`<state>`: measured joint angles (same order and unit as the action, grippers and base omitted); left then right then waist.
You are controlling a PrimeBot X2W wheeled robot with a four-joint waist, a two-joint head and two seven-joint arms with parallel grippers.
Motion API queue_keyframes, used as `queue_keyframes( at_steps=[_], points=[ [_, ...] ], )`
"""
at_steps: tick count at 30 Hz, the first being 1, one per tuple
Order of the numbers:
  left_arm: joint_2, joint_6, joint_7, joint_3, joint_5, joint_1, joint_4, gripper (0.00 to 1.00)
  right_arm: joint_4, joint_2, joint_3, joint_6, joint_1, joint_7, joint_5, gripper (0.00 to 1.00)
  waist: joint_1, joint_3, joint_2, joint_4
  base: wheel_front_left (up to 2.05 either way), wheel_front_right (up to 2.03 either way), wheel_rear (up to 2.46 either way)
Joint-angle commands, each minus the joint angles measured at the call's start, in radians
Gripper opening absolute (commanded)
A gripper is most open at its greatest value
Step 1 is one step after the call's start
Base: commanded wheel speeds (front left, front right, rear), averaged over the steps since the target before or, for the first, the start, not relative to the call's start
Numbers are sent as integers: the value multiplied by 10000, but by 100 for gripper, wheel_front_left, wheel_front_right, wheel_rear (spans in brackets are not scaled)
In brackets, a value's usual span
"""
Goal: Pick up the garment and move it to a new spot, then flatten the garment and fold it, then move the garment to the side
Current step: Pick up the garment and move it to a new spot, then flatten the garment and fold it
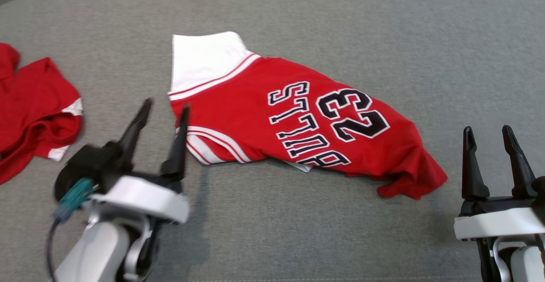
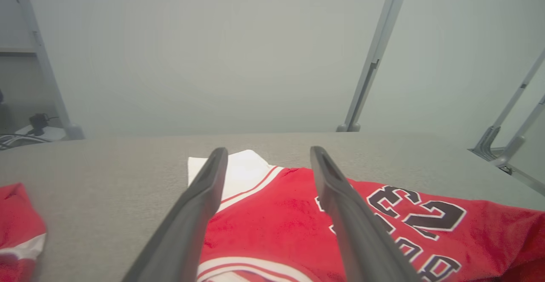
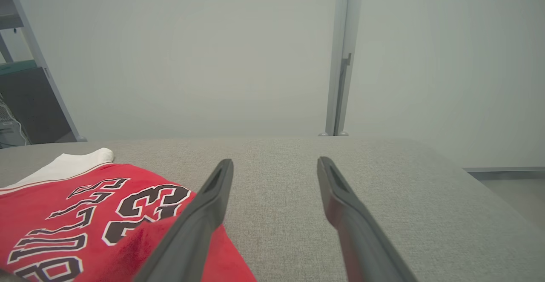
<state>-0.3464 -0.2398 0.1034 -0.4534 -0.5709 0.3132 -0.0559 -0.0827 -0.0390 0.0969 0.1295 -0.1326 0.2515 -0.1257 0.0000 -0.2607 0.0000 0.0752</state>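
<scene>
- The garment (image 1: 298,120), a red jersey, lies folded over in the middle of the grey table (image 1: 383,39); its long axis runs from a white panel (image 1: 204,58) at the far left to a rumpled red end at the near right
- The left gripper (image 1: 167,105) is the nearer arm: its jaws stand wide apart with nothing between them, and one fingertip is just beside the jersey's striped near-left edge, so the cloth lies ahead and to its right
- The right gripper (image 1: 487,128) is likewise wide open and empty, near the rumpled end but clear of it, with the jersey to its left
- Black white-edged lettering reads "BULLS" with the number "23", sideways from the robot's side; no maker's label can be read
- A second red garment (image 1: 34,103) is bunched at the table's left edge, well apart
</scene>
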Motion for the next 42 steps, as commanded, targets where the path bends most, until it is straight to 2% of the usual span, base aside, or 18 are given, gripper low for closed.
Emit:
queue_keyframes(
  at_steps=[1, 5, 11, 19, 28, 42],
  points=[
    [-370, -174, 215, 670, -201, -230, -335, 100, 234, -112, -127, 12, 48, 103, 62, 100, 0, 329, 0, -461, 0, 0, 0],
    [-759, -346, 731, 1380, -513, -1261, -395, 100, 193, -112, -57, 12, 324, 103, 114, 100, 0, 634, 0, -782, 0, 0, 0],
    [-925, 141, 1237, 1485, -680, -2270, -217, 100, 42, -112, -21, 12, 1010, 103, 42, 100, 0, 1317, 0, -980, 0, 0, 0],
    [-885, 401, 1448, 1443, -617, -3030, 52, 100, 47, -112, 61, 12, 2030, 103, -58, 100, 0, 1972, 0, -879, 0, 0, 0],
    [-818, 468, 1523, 1420, -464, -3447, 246, 100, 149, -112, -147, 12, 2960, 103, -85, 100, 0, 2368, 0, -680, 0, 0, 0],
    [-657, 547, 1548, 1441, -513, -3339, 480, 100, 186, -112, -302, 12, 3007, 103, -161, 100, 0, 2310, 0, -662, 0, 0, 0]
  ],
)
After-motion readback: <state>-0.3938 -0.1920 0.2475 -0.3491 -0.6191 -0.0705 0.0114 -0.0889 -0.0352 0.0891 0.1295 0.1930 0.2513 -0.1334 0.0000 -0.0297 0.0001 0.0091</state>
